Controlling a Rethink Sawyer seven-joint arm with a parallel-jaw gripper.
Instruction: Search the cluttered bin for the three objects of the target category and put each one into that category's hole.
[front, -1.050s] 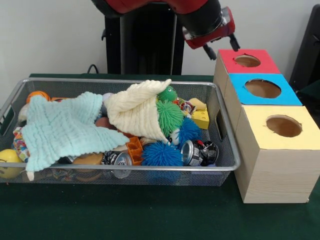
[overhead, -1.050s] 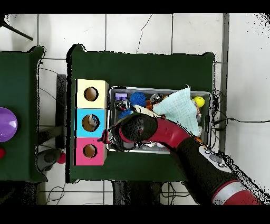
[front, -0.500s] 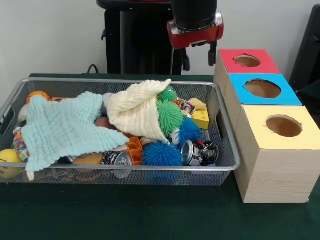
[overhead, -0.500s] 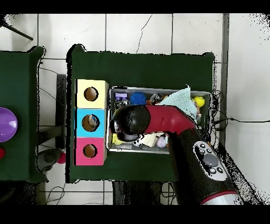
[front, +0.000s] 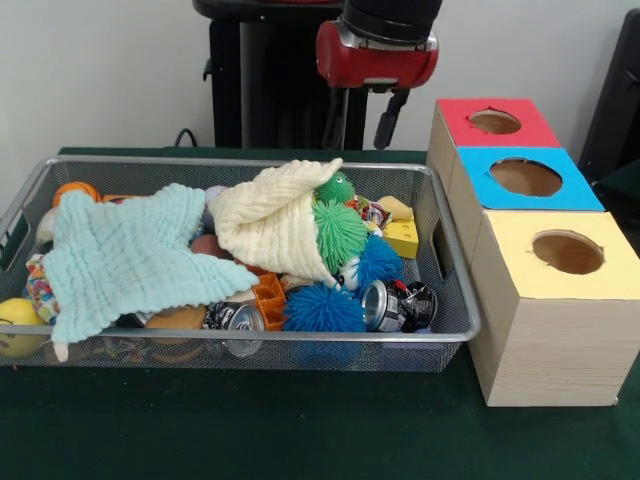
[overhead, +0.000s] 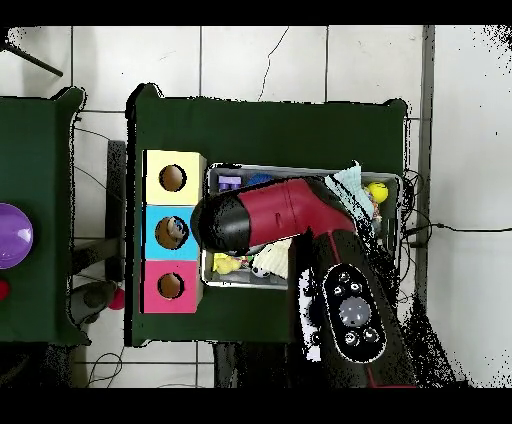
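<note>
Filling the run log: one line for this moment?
gripper: open, empty, above bin's far rim | film bags: none visible | cloths cover clutter | boxes: something visible in blue one

Pale blue cloth (front: 125, 260), cream cloth (front: 272, 220), green spiky ball (front: 340, 232), blue spiky balls (front: 322, 308), crushed cans (front: 395, 304), 3 wooden boxes (front: 545, 300) w/ red, blue, yellow tops.

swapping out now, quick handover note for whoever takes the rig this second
Gripper: empty, fingers apart, hanging above the bin's back rim, near the box end.
Bin: heaped with a pale blue cloth, a cream cloth, spiky balls and cans.
Film bags: none in sight, possibly under the cloths.
Boxes: red, blue and yellow holes; something visible in the blue one.
Left: find and post all three.
</note>
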